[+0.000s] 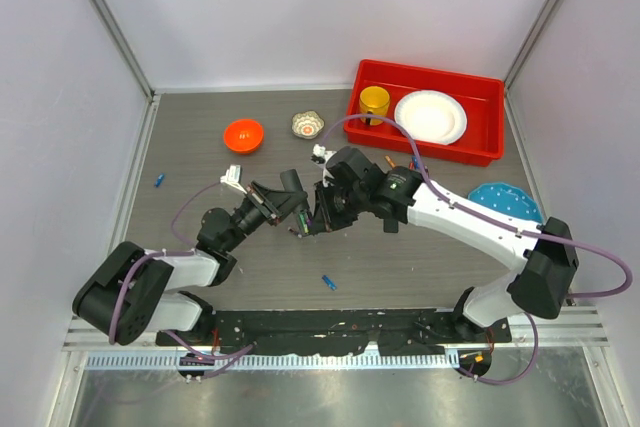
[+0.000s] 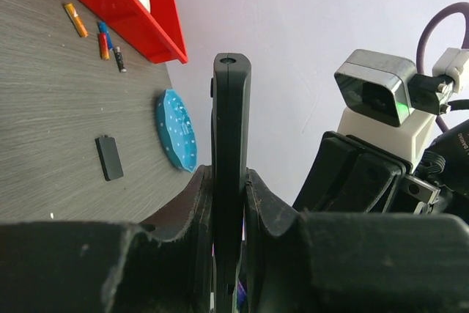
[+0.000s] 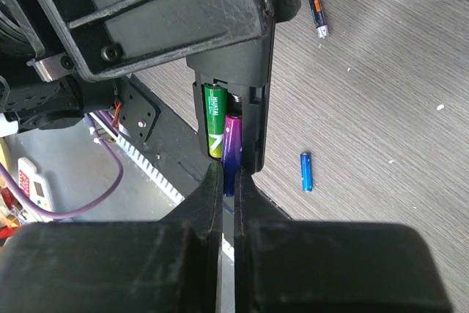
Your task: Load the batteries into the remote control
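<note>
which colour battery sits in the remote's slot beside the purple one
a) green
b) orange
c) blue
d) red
a: the right wrist view shows a green battery lying in the slot of the remote control, beside the purple battery pinched by the right pincer.

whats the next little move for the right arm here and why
Probably press the purple battery down into the remote control slot, then let go. The right gripper pinches its end, which looks not fully seated, beside the green battery already in; the left gripper clamps the remote steady.
</note>
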Action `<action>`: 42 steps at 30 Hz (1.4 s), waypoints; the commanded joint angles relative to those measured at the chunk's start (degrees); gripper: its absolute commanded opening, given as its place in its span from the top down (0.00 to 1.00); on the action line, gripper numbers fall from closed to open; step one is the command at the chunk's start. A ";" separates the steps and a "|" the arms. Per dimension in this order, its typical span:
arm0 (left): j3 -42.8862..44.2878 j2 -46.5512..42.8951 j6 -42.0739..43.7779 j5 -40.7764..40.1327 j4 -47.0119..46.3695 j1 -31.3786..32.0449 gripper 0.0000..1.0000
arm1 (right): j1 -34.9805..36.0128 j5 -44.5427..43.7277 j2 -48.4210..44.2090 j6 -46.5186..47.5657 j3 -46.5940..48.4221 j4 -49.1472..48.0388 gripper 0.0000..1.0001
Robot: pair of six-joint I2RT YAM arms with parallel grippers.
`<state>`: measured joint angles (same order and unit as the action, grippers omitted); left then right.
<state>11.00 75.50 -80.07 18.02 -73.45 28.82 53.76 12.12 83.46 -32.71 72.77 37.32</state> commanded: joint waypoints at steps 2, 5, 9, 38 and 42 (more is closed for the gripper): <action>0.25 -2.29 0.01 0.52 -14.97 0.27 1.00 | -0.58 -1.04 1.09 -0.43 2.81 -1.99 0.99; 0.16 -2.55 -0.08 0.61 -14.97 0.36 1.00 | -0.76 -1.66 1.53 -0.51 3.16 -1.99 0.99; 0.16 -2.73 -0.17 0.70 -14.97 0.36 1.00 | -1.02 -2.54 1.97 -0.86 3.52 -1.90 0.99; 0.60 -3.08 -0.61 -0.62 -14.97 1.06 1.00 | -1.37 -5.35 4.25 1.07 4.13 1.35 0.81; 0.60 -2.91 -0.61 -0.62 -14.97 1.06 1.00 | -1.29 -5.18 4.17 0.98 4.13 1.61 0.77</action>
<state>10.68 74.43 -79.07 16.14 -71.26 29.23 53.01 9.93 86.65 -32.91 75.44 38.04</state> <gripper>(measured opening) 0.217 0.208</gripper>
